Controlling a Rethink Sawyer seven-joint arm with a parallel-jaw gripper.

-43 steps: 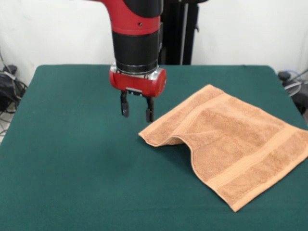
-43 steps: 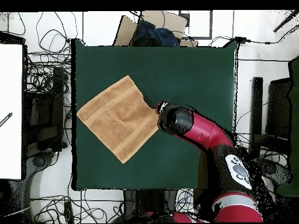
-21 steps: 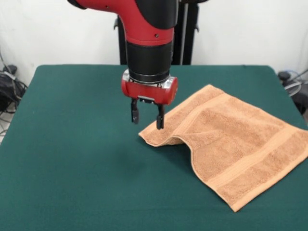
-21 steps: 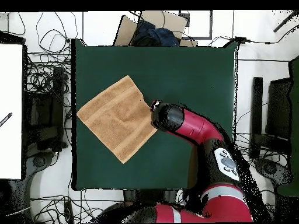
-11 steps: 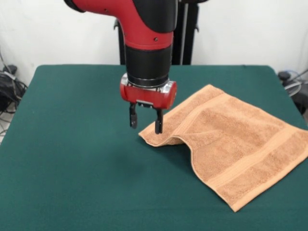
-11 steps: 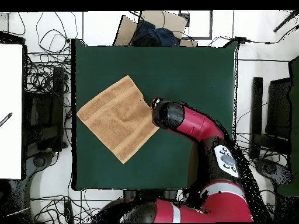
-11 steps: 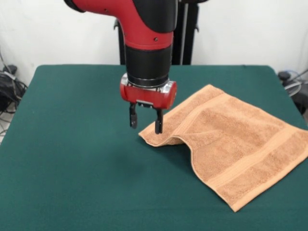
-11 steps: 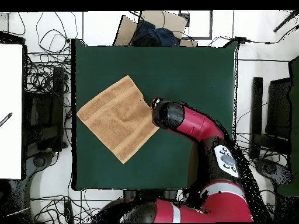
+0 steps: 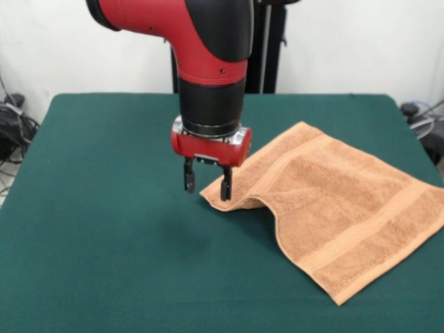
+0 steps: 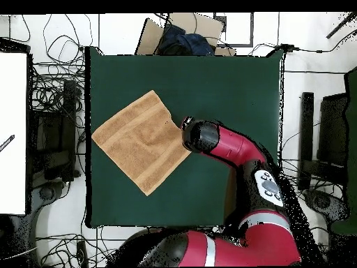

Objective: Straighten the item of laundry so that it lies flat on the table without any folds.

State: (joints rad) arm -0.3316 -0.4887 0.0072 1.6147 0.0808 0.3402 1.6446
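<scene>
My gripper hangs from the red and black arm with its two dark fingers spread apart, pointing straight down and holding nothing. It sits over the nearest corner of the peach-orange terry-cloth hand towel — one finger in front of the towel's corner edge, the other over bare felt just beside it. The tips do not touch the surface. The towel lies on the large rectangular table with the dark green felt-like top, turned diamond-wise, toward the right in the front view and reaching near the table's right edge. It is mostly spread out, but the edge beside my gripper humps up in a small raised fold — a shadowed hollow shows beneath it. Woven bands run parallel to two opposite edges.
</scene>
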